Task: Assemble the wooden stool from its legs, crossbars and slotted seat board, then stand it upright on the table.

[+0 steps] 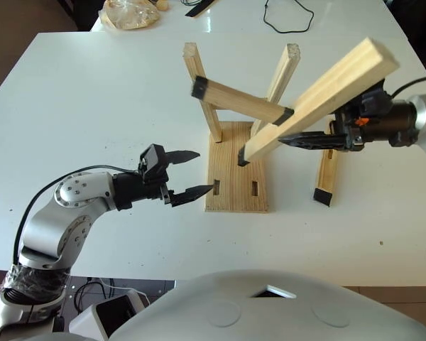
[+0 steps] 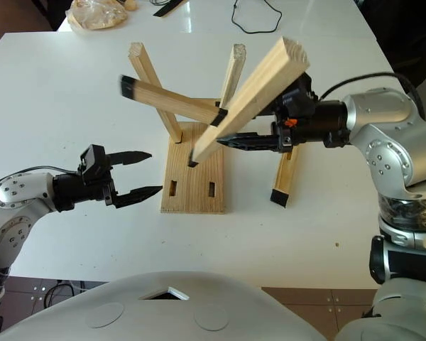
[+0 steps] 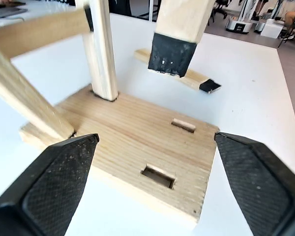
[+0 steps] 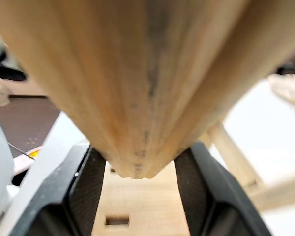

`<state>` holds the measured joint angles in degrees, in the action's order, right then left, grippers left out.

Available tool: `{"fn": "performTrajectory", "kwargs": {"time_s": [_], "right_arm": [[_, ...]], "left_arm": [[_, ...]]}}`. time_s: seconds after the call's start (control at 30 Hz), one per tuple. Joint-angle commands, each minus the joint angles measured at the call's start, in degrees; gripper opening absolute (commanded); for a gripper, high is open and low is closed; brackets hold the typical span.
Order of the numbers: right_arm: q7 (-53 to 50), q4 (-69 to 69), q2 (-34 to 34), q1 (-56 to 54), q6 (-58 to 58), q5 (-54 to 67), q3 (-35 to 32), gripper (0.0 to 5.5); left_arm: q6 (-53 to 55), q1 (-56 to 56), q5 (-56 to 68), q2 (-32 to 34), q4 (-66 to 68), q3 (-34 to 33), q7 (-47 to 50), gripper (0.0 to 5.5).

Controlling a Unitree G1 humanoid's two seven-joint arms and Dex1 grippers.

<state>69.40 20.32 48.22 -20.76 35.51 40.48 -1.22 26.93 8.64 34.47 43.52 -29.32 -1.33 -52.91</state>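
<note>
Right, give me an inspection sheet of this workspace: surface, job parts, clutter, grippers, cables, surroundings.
Surface: white table, parts set mid-table.
Job's things: board lies flat; two legs stand at its far end, joined by a crossbar; two near slots are empty; a spare leg lies on the table right of the board.
Clutter: bag at the far edge.
Grippers: left gripper open at the board's left edge; right gripper shut on a tilted leg, its black end above the board.
Cables: black cable at the far edge.
Surroundings: floor beyond the table.
</note>
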Motion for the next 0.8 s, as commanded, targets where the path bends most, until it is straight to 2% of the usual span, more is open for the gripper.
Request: {"fn": "performTrajectory", "kwargs": {"time_s": [0.03, 0.43, 0.7, 0.8], "right_arm": [[1.0, -0.1, 1.1, 3.6, -3.4, -3.8, 1.7, 2.03], [6.2, 0.9, 2.6, 9.7, -9.7, -10.1, 7.0, 2.03], [5.3, 0.9, 1.3, 8.7, -10.7, -10.8, 8.9, 2.00], [5.1, -0.3, 0.9, 8.1, -11.7, -12.1, 9.7, 2.00]], "left_arm": [[-1.5, 0.9, -2.0, -0.8, 1.7, 0.2, 0.2, 4.36], [-8.8, 4.3, -12.3, -0.5, 9.4, 3.1, -0.9, 4.36], [-14.3, 5.1, -19.9, 0.5, 14.9, 6.9, -2.0, 4.36], [-13.4, 4.8, -17.9, -1.0, 14.2, 6.6, -2.3, 4.36]]}}
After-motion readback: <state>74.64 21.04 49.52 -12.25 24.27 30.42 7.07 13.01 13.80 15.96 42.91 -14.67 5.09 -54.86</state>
